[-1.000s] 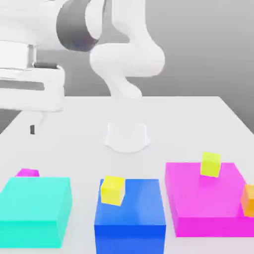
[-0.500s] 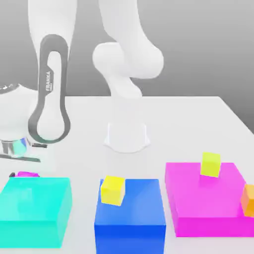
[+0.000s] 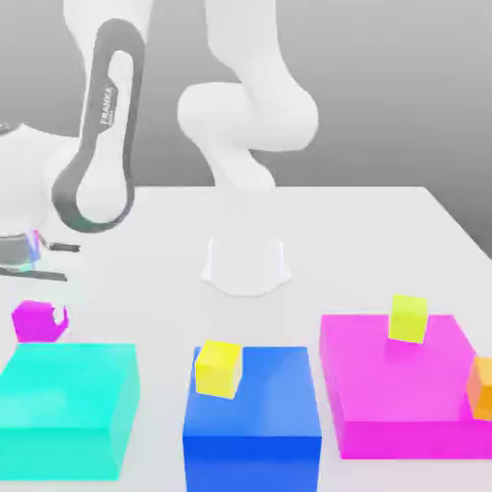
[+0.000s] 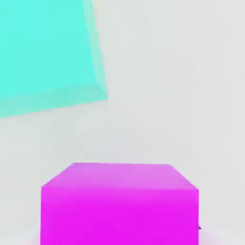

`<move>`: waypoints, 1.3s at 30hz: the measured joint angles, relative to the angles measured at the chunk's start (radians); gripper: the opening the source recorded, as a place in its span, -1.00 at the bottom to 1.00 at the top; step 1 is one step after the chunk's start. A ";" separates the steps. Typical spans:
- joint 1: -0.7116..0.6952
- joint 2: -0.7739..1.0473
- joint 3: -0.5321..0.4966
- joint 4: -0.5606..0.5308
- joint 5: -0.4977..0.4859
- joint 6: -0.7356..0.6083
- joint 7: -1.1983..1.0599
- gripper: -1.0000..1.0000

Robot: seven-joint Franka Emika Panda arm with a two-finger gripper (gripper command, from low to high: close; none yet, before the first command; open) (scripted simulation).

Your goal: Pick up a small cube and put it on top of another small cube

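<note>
The small magenta cube [image 3: 36, 321] hangs just above the white table at the exterior view's left, behind the cyan block [image 3: 67, 404]. My gripper [image 3: 40, 319] comes down from the white hand above and is shut on it, with a dark fingertip showing at the cube's right side. In the hand view the same cube [image 4: 119, 203] sits close under the camera, with the cyan block [image 4: 48, 52] beyond it. The small pure-yellow cube [image 3: 219, 369] rests on the back left corner of the blue block [image 3: 255, 423], to the right of my gripper.
A large flat magenta block [image 3: 399, 404] at the exterior view's right carries a lime-yellow cube [image 3: 407, 318] and an orange cube [image 3: 480, 388] at its right edge. The arm's white base [image 3: 246, 264] stands behind the blocks, mid-table.
The hand came down behind the cyan block and its fingers closed on the magenta cube. The cube now sits higher than before, showing fully above the cyan block.
</note>
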 joint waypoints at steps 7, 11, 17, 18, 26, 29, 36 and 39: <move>0.064 0.014 0.045 0.196 -0.045 -0.267 0.037 -1.00; 0.161 -0.073 0.109 0.193 -0.066 -0.337 0.191 -1.00; 0.347 -0.221 0.200 0.170 -0.109 -0.430 0.448 -1.00; 0.367 -0.246 0.214 0.162 -0.117 -0.439 0.492 -1.00; 0.433 -0.433 0.368 0.000 -0.173 -0.363 0.821 -1.00; 0.438 -0.362 0.375 -0.040 -0.169 -0.246 0.833 -1.00; 0.439 -0.321 0.374 -0.057 -0.167 -0.188 0.833 1.00; 0.437 -0.376 0.377 -0.037 -0.175 -0.263 0.840 1.00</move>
